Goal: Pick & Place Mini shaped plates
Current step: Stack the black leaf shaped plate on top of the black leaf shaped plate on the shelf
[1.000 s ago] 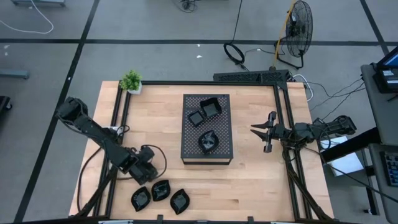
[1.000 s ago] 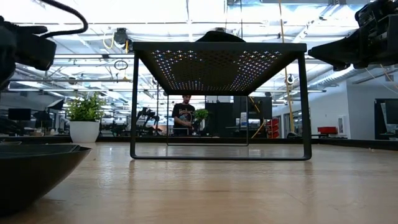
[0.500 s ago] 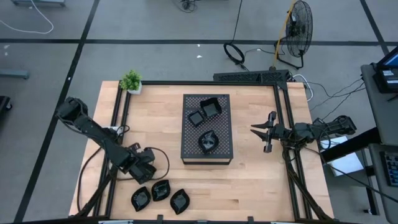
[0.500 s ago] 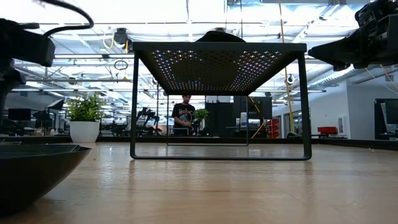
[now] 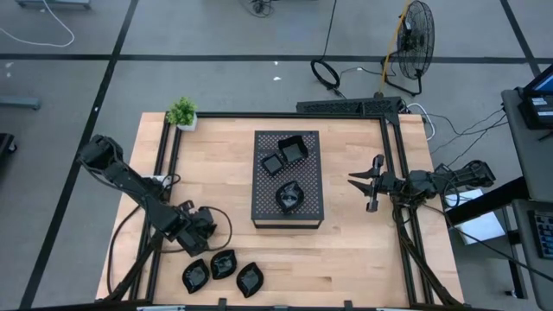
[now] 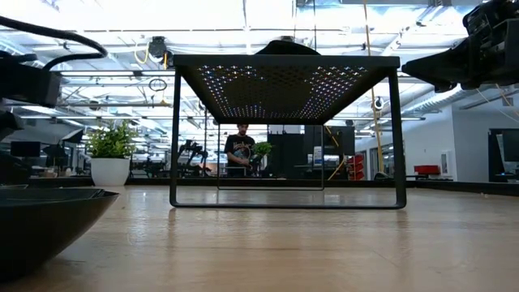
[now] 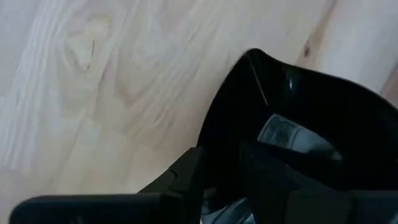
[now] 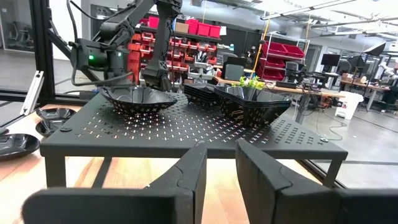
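Observation:
Three glossy black mini plates (image 5: 224, 264) lie on the table near its near left corner. Three more sit on the black perforated stand (image 5: 288, 216): two square ones (image 5: 292, 149) and a wavy one (image 5: 289, 197). My left gripper (image 5: 202, 238) hangs low over the near-left group, open. In the left wrist view its fingers (image 7: 186, 177) stand on either side of one plate's rim (image 7: 227, 109). My right gripper (image 5: 365, 190) waits, open, to the right of the stand, facing it (image 8: 186, 134). My left gripper comes down on a mini plate (image 7: 298, 112) from above, with one finger outside its raised rim and one over its hollow. I cannot tell whether either finger touches it. The plate lies on the table.
A small potted plant (image 5: 181, 112) stands at the far left corner. Black frame rails run along the table's left and right edges (image 5: 393, 173). Bare wood lies between the stand and the near edge (image 6: 324, 243). A person stands far off in the room (image 6: 239, 150).
My left gripper has come down toward the plates at the near left and drawn slightly toward the near edge. The plates and my right arm have kept still.

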Tool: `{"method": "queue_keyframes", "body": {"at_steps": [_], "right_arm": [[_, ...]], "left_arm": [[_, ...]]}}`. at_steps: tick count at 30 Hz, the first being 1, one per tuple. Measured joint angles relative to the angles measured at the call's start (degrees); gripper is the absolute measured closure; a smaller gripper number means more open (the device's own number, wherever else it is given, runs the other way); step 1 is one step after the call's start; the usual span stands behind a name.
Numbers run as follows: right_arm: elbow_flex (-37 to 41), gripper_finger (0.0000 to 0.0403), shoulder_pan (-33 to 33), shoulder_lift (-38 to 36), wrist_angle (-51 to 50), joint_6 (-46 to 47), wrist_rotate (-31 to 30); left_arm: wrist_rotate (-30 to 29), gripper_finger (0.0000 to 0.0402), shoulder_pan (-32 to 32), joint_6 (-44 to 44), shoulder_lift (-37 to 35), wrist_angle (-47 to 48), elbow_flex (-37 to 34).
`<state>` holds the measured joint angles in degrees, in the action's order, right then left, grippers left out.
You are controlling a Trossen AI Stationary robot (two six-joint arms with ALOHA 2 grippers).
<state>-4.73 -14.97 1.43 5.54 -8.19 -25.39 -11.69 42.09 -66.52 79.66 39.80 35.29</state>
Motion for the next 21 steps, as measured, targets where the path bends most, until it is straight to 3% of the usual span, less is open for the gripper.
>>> {"method": "queue_keyframes", "body": {"at_steps": [3, 13, 21], "right_arm": [[0.0, 0.0330, 0.0, 0.0, 0.0, 0.0, 0.0], [0.0, 0.0330, 0.0, 0.0, 0.0, 0.0, 0.0], [0.0, 0.0330, 0.0, 0.0, 0.0, 0.0, 0.0]], "left_arm": [[-0.5, 0.0295, -0.1, -2.0, 0.0, -0.7, 0.0], [-9.4, 0.0295, -4.9, -25.5, 0.0, -3.8, 0.0], [-4.5, 0.0295, -9.3, -26.3, -1.0, -4.0, 0.0]]}}
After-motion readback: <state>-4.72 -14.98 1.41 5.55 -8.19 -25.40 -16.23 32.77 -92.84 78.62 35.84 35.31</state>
